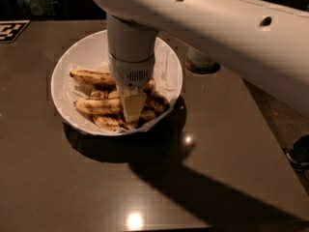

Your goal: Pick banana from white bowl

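Camera view: the grasp step is in hand. Inside the white bowl (62,81), the banana (99,106) lies across the middle, its right end running under the gripper (131,111), which sits low among the fruit. Whether it is clamped on the banana cannot be told. Next comes a firm hold, then a straight lift clear of the bowl.

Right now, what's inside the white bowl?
Crumpled white paper and several brown-mottled bananas, one long banana reaching under the gripper, which is down in the white bowl. The gripper and arm cover the bowl's middle.
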Available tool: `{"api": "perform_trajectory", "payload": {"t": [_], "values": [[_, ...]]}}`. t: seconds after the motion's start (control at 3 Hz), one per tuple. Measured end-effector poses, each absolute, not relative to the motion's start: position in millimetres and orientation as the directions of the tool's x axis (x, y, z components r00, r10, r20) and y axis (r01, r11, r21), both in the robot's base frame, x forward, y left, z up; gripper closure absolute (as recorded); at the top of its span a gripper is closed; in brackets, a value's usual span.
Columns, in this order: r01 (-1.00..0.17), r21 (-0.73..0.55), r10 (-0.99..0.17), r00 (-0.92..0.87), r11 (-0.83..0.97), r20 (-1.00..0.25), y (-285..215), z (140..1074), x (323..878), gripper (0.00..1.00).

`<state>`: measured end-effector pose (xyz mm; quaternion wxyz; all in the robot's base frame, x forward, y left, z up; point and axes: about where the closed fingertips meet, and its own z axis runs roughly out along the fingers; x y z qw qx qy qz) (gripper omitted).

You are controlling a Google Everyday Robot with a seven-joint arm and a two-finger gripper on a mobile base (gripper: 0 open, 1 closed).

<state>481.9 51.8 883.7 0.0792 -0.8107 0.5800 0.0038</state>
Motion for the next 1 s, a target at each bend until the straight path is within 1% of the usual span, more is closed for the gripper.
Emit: {"api": "perform_trajectory", "payload": {"t": [0.33, 0.67, 1.0], "values": [[-0.941, -0.124, -0.940, 0.327, -0.315, -0.098, 52, 884, 482, 0.85], [-0.941, -0.124, -0.940, 0.327, -0.315, -0.098, 52, 884, 482, 1.00], [-0.934, -0.168, -0.936, 0.335, -0.314, -0.109, 49, 903, 477, 1.00]]}}
